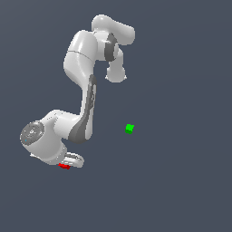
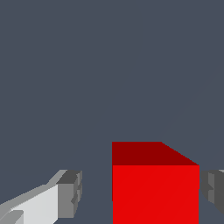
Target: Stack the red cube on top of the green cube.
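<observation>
The gripper [image 2: 140, 194] is being held open around the red cube [image 2: 155, 192]: in the wrist view one grey fingertip [image 2: 70, 192] is being kept clear of the cube by a gap, while the other is sitting right at its opposite face, so nothing is being clamped. In the exterior view the cube is being partly hidden beneath the lowered hand. The green cube [image 1: 129, 129] is being left well apart, toward the exterior view's right.
</observation>
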`<state>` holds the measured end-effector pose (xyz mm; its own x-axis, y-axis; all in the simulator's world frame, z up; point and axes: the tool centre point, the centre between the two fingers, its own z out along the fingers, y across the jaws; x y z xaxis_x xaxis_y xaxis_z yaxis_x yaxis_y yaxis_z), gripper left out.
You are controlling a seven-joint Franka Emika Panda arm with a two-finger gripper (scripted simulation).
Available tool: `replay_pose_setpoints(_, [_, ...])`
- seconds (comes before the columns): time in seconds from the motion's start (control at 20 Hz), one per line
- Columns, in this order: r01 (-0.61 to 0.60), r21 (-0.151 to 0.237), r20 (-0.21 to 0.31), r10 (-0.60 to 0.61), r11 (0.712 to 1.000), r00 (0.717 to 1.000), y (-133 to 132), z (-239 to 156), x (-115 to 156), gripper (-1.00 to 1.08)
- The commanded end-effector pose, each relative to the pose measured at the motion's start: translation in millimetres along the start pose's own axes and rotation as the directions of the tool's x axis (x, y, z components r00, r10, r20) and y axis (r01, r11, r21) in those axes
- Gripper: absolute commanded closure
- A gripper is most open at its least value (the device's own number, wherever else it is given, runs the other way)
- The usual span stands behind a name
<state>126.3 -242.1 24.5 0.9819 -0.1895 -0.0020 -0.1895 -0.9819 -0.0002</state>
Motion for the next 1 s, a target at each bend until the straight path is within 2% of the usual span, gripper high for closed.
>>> replay_pose_setpoints(0.0, [0.0, 0.0, -0.002, 0.0, 1.0, 1.0, 0.1, 5.2, 0.8, -0.92])
replay_pose_setpoints(0.2, [0.0, 0.0, -0.002, 0.0, 1.0, 1.0, 0.2, 4.8, 1.8, -0.92])
replay_pose_setpoints(0.25, [0.0, 0.0, -0.002, 0.0, 1.0, 1.0, 0.2, 4.8, 1.8, 1.08])
replay_pose_setpoints(0.95, [0.0, 0.0, -0.002, 0.0, 1.0, 1.0, 0.2, 0.9, 1.2, 1.08])
